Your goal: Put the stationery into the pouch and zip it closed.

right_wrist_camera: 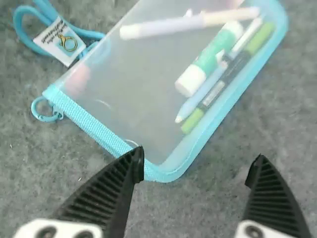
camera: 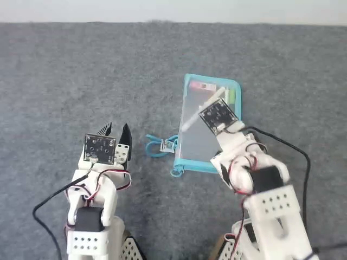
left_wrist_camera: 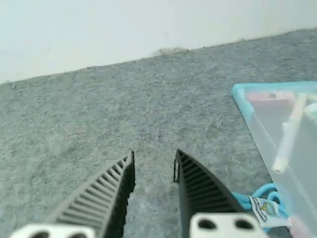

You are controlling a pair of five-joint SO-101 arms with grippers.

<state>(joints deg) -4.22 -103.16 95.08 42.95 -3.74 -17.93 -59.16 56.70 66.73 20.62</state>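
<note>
Now | right pincer (right_wrist_camera: 198,154) spread wide above pouch (right_wrist_camera: 138,89) | left pincer (left_wrist_camera: 154,153) slightly parted, apart from pouch

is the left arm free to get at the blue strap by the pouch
Probably yes: the blue strap lies on the carpet beside the open left gripper, with nothing between them.

White left arm (camera: 93,214) points straight ahead. Left end effector (camera: 115,132), black ribbed fingers, jaws a narrow gap apart. White right arm (camera: 263,189) angles toward the left arm's side. Right end effector (right_wrist_camera: 197,163) pitched down, jaws spread wide, well apart from left end effector.
</note>
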